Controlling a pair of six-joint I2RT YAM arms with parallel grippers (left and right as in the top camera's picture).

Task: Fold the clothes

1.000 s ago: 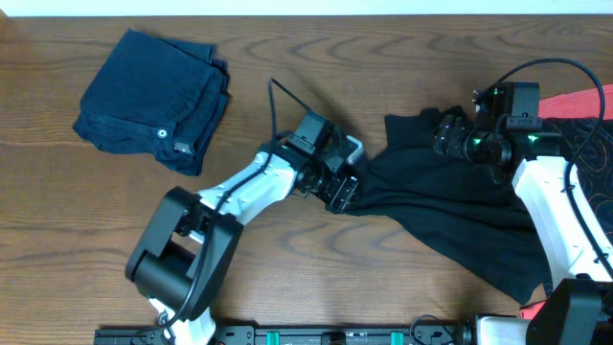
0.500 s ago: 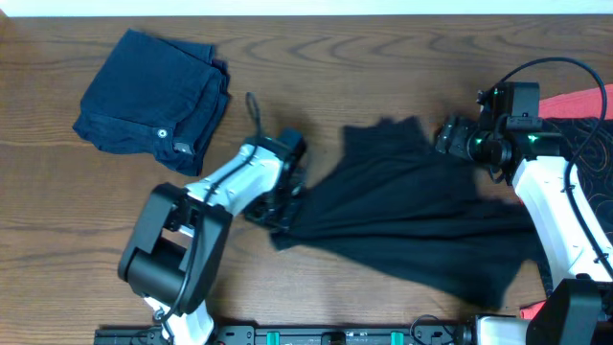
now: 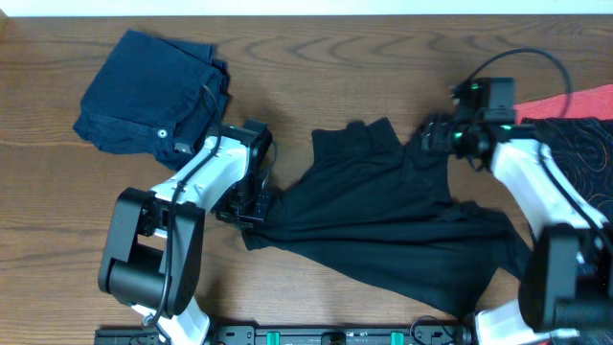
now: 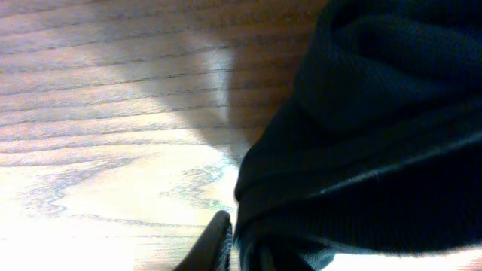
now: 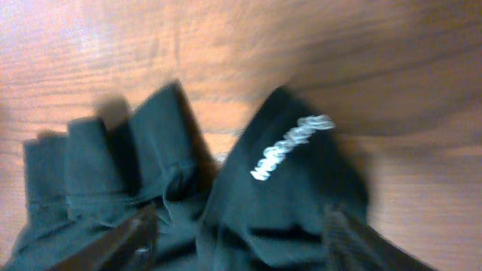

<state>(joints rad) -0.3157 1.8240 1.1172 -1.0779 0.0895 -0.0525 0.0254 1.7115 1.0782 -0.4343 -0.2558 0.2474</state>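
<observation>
A black T-shirt [image 3: 383, 211] lies crumpled and stretched across the middle of the wooden table. My left gripper [image 3: 251, 209] is shut on its left edge. In the left wrist view the bunched black fabric [image 4: 376, 113] fills the right side, and only one of the fingers [image 4: 218, 239] shows beside it. My right gripper [image 3: 429, 136] hovers over the shirt's upper right part. Its jaws stand open and wide apart [image 5: 241, 237], with rumpled black cloth [image 5: 286, 203] and a small white logo print [image 5: 290, 147] between and ahead of them.
A folded dark blue garment [image 3: 153, 91] lies at the far left. A red cloth [image 3: 565, 101] and a dark patterned one [image 3: 594, 144] sit at the right edge, behind the right arm. The table's far edge [image 3: 306, 13] runs along the top.
My left gripper closed on the shirt and dragged it leftward across the table, stretching it out. The right gripper shifted a little left over the shirt's upper part.
</observation>
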